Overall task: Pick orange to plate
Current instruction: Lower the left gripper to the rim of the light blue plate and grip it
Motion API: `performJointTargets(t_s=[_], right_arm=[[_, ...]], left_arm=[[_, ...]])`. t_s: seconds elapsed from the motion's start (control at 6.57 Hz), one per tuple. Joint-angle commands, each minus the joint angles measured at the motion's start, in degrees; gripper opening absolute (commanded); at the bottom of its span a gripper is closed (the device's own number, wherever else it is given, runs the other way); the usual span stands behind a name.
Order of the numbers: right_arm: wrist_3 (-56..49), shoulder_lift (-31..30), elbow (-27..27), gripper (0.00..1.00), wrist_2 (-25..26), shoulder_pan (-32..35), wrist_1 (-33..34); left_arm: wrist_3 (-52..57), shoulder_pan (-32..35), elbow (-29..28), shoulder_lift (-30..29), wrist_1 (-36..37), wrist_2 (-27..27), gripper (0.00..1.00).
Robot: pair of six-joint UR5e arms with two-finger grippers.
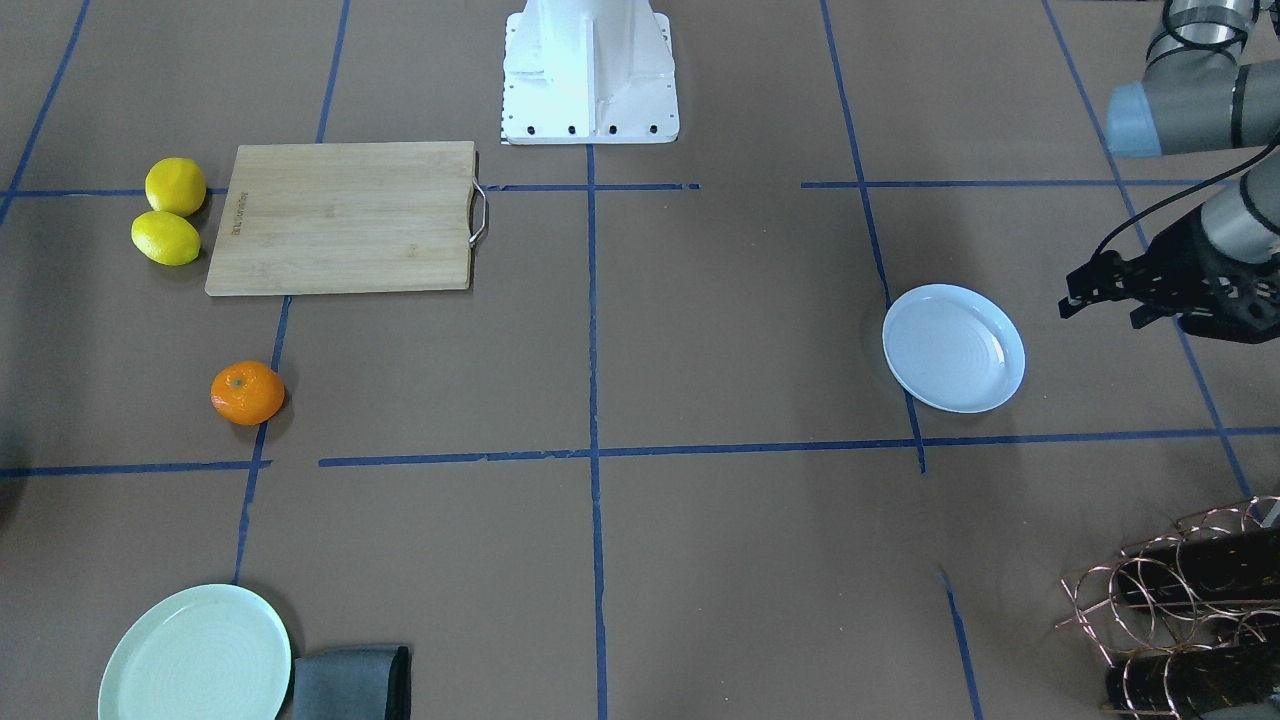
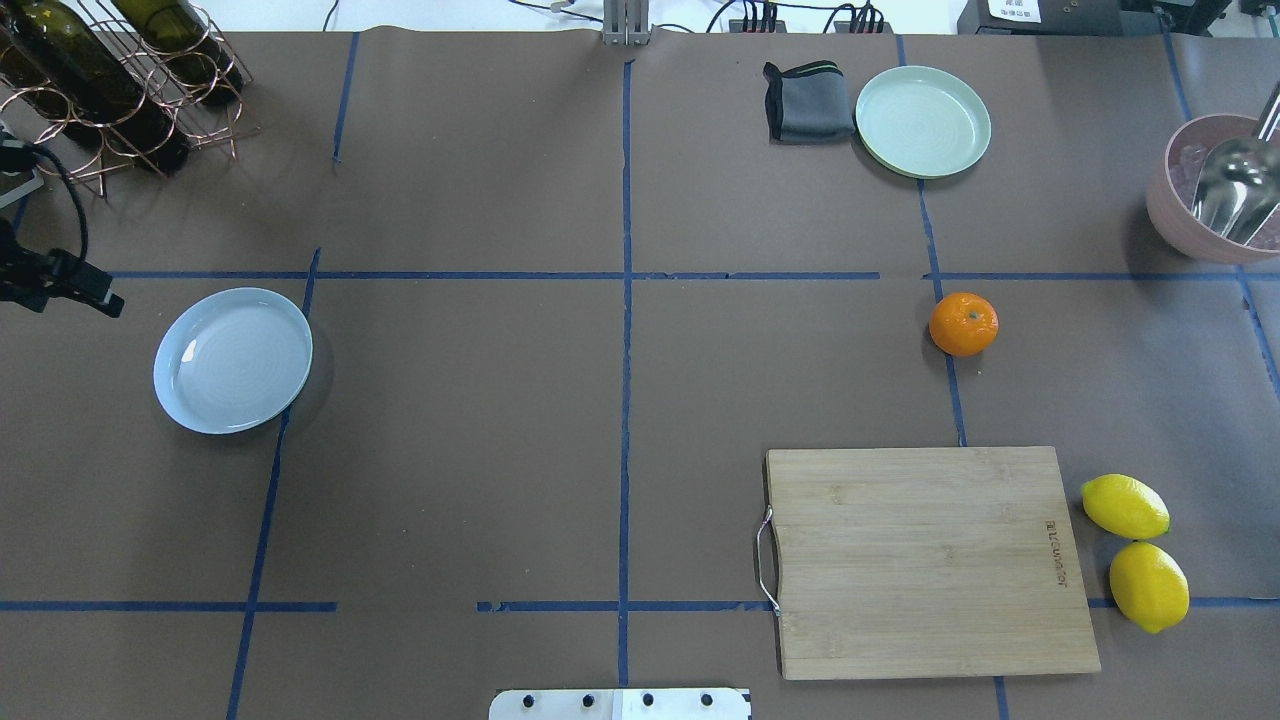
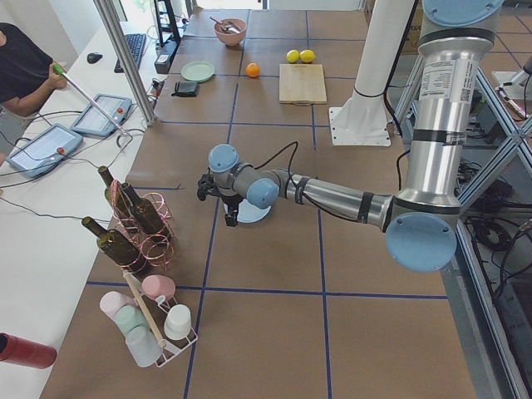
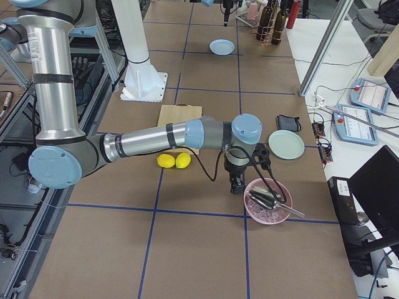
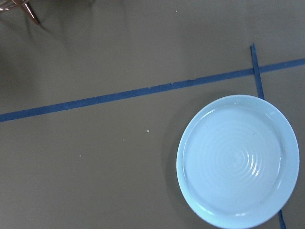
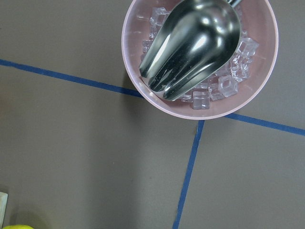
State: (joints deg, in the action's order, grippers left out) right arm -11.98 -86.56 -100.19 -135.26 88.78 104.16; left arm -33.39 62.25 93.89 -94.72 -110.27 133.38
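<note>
— Picked yet?
— No. The orange (image 2: pixel 963 323) lies just past the cutting board's (image 2: pixel 930 560) far edge. The plate (image 2: pixel 232 360), well off the board's handle end, is bare.
— The grippers?
— The right gripper (image 4: pixel 237 184) hangs off the board's other end, apart from the orange; it's open. It likely needs to reach over. The left gripper (image 1: pixel 1100 315), off the handle end too, is spread, empty.

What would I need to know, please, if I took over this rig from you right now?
The left gripper looks open and empty, beside the plate.
The right gripper is open; it hangs near the pink ice bowl.
The orange lies untouched on the robot's right side, beyond the cutting board.
The plate is empty, on the left side.
Done: nothing yet.
Left: grasp the orange, carry it across, set it on the plate.
</note>
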Motion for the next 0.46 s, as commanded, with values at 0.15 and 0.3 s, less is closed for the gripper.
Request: performJointTargets(t_s=[0.15,0.3], right_arm=[[0.03,-0.01,0.08,1.00,-0.35,-0.01,-0.01],[0.03,-0.01,0.08,1.00,-0.44,-0.01,-0.01]], left_arm=[[-5.53,-7.91,-8.01,-1.34,-9.33,-1.64,0.99],[-5.72,-9.33,-8.89,-2.13,-9.34,-1.72,0.93]])
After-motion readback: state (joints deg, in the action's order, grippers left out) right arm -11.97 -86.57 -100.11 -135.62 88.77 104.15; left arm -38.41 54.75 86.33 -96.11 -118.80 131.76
